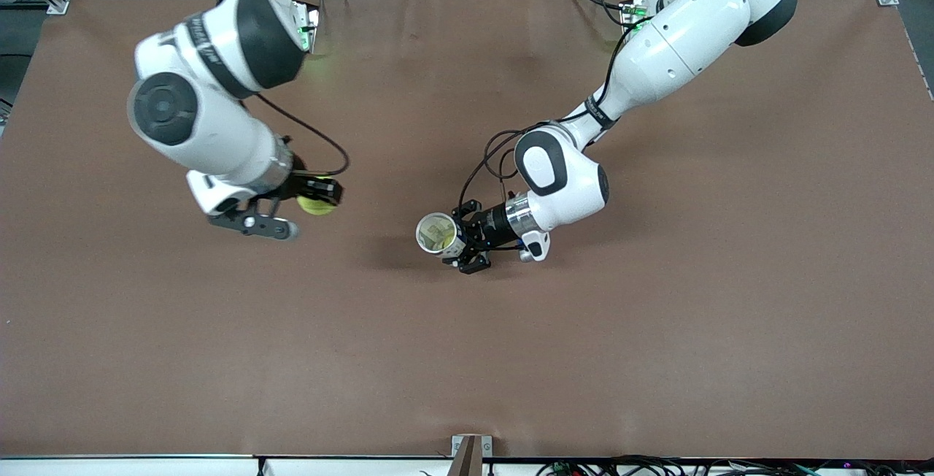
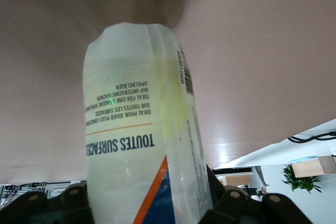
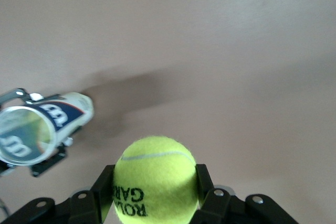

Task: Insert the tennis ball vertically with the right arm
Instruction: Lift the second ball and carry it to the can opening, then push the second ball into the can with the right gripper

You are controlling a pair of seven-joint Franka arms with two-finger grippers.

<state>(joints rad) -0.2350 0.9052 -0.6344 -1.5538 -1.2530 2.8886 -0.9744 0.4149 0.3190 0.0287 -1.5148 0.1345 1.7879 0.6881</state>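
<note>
One tennis ball [image 3: 156, 178] sits clamped in right gripper [image 3: 155, 190].

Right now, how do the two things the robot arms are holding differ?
The tennis ball is round, solid yellow and fuzzy; the tube is a long, clear can with printed labels. The right gripper holds the ball; the left gripper holds the tube tilted, mouth open. Both are clamped and held above the table.

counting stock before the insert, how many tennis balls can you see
1 in plain view: the tennis ball between the right gripper's fingers. The can the left gripper holds may hide more.
</note>
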